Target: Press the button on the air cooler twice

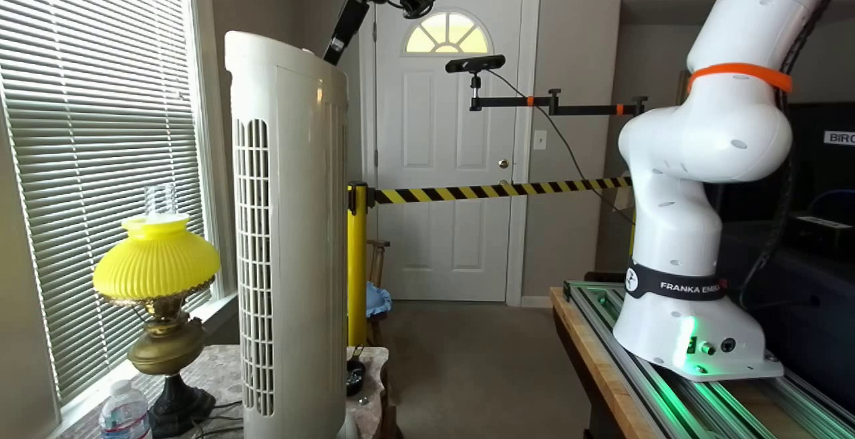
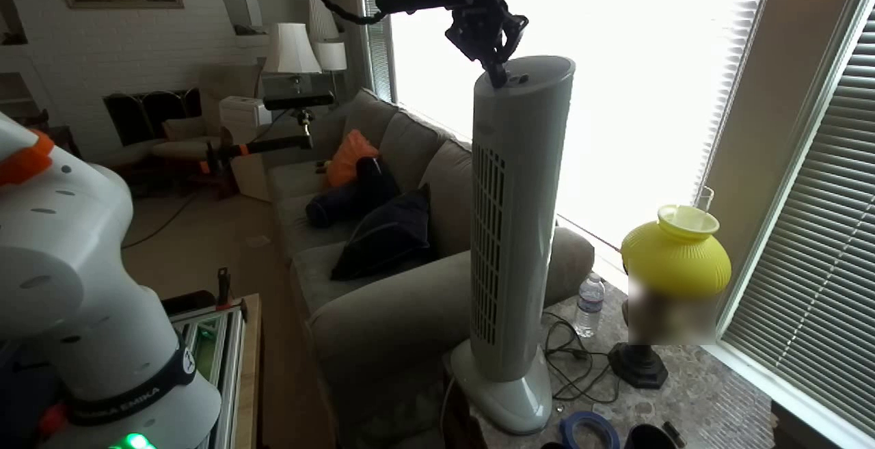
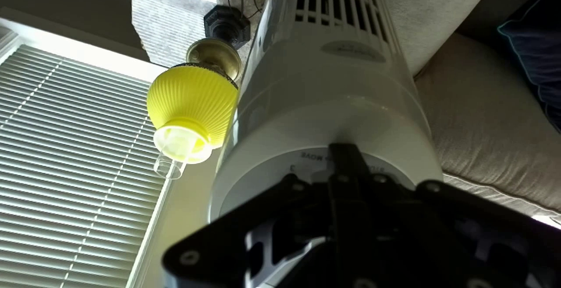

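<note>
The air cooler is a tall white tower with vent slots. It stands upright in both exterior views, and its upper front shows in the wrist view. Its sloped top carries a grey control panel with printed words, including MOVE and a 3. My gripper is shut and empty, fingertips together, pointing down over the panel's front edge. In the exterior views its tip is at the cooler's top, close beside small knobs. Whether it touches the surface I cannot tell. The fingers hide part of the panel and its buttons.
A yellow-shaded lamp and a water bottle stand beside the cooler on a stone-topped table. Cords lie near its base. A sofa stands behind it, and a window with blinds is close by.
</note>
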{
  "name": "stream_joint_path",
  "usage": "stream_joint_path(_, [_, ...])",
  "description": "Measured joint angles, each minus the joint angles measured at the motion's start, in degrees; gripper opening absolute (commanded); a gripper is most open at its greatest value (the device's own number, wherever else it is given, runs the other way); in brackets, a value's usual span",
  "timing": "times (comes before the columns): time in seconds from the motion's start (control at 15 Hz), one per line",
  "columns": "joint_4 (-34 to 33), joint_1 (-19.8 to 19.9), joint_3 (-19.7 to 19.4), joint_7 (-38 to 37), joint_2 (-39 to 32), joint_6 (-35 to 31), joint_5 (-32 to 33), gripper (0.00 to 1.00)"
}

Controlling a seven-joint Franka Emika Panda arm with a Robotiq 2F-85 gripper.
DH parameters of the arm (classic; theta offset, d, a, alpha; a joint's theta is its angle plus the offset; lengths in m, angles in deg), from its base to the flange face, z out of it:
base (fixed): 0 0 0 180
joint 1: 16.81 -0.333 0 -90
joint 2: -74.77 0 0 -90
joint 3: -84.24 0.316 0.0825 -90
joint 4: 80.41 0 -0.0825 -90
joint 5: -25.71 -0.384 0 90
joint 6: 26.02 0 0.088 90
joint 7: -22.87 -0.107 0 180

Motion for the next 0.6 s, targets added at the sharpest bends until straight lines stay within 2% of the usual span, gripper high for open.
stream_joint_path(0.6, [-0.15, 0.99, 1.85, -2.39, 6.96, 6.25, 4.59, 0.00])
